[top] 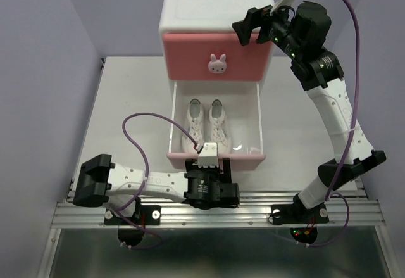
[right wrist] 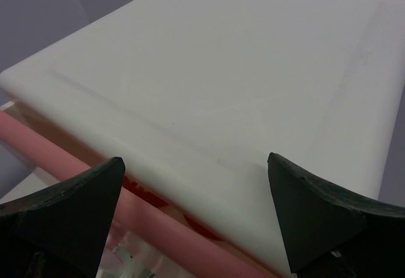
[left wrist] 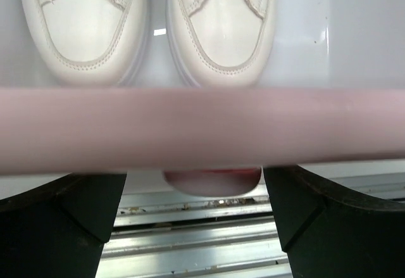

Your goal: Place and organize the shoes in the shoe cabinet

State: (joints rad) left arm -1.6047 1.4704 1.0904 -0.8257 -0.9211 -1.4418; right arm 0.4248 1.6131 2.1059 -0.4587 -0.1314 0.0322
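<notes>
white shoe cabinet (top: 218, 9) at far middle of surface (top: 133, 101). darker pink upper drawer (top: 190, 56) in or nearly in, bunny knob (top: 218, 64) on its front. paler pink lower drawer (top: 248, 159) drawn out toward arm bases. inside it, pair of white sneakers (top: 205, 125), side by side, laces up, toes toward drawer front, sitting in left and middle part of drawer.

left arm (top: 145, 182) bent low across near edge, wrist right at lower drawer front. left fingers (left wrist: 60, 224) released, spread wide, one each side of lower drawer knob (left wrist: 212, 183), just under front's top edge. nothing gripped. on right side of knob, cannot tell whether touching or just beside.

right arm (top: 332, 107) raised high, reaching to cabinet's top right front corner. right fingers (right wrist: 69, 208) released, spread wide, hanging over front edge of cabinet top, holding nothing, apart from it. slivers of red (right wrist: 147, 192) in gap under cabinet top behind upper drawer front, too little to identify.
</notes>
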